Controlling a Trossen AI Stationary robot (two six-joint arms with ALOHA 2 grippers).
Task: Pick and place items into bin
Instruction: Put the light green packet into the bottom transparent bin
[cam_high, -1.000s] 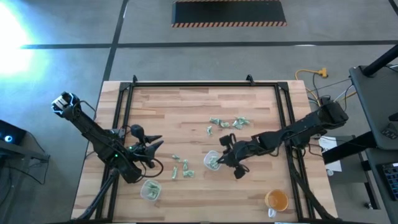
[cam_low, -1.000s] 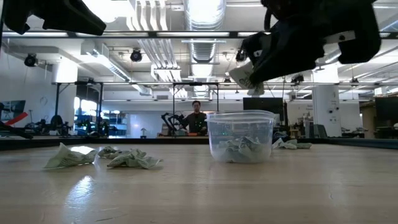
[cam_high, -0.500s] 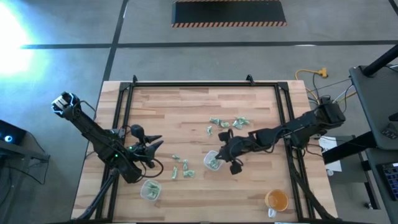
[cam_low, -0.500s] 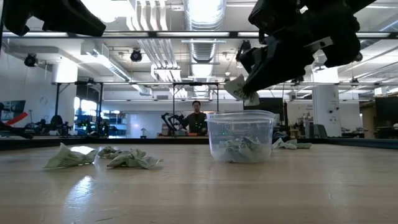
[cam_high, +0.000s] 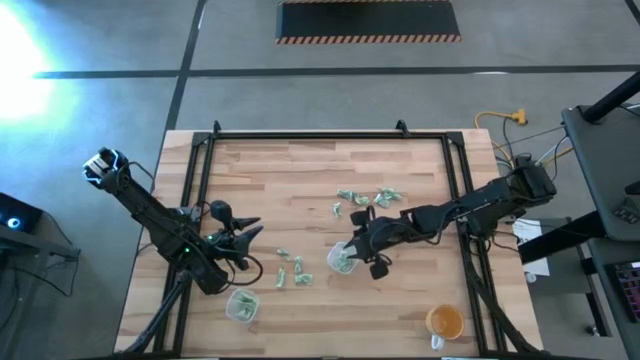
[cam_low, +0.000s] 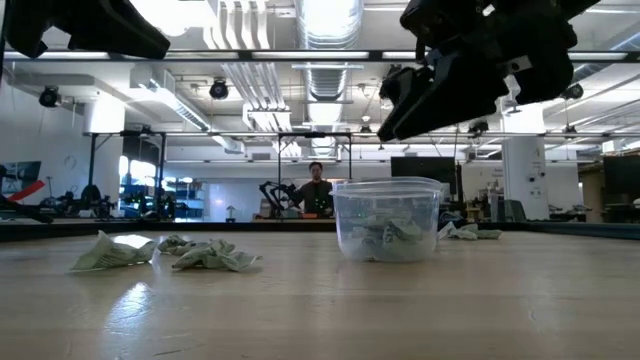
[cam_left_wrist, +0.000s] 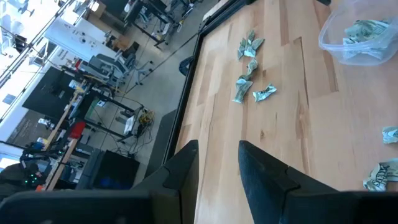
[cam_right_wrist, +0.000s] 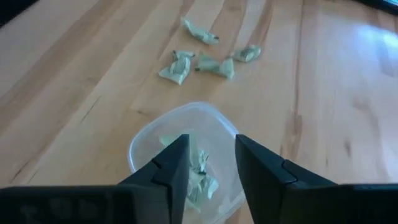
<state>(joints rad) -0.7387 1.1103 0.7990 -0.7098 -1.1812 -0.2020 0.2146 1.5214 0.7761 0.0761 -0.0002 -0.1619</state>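
A clear plastic cup (cam_high: 340, 260), serving as the bin, stands on the table near its middle with several green-and-white crumpled items (cam_right_wrist: 198, 177) inside. My right gripper (cam_right_wrist: 211, 146) hovers open just above the cup (cam_low: 387, 220), holding nothing. Loose items lie on the wood in a cluster (cam_high: 366, 197) beyond the cup and in another (cam_high: 290, 271) to its left. My left gripper (cam_high: 254, 233) waits open at the table's left, above the wood, with nothing between its fingers (cam_left_wrist: 186, 163).
A second clear cup (cam_high: 242, 305) holding a few pieces stands near the front left. An orange cup (cam_high: 443, 322) sits at the front right corner. A black frame (cam_high: 330, 135) runs along the table's far and side edges. A person (cam_low: 316, 187) is far behind the table.
My right gripper has moved toward the table's left until it hangs over the clear cup, then opened and let go of the crumpled piece it carried. The piece has dropped into the cup.
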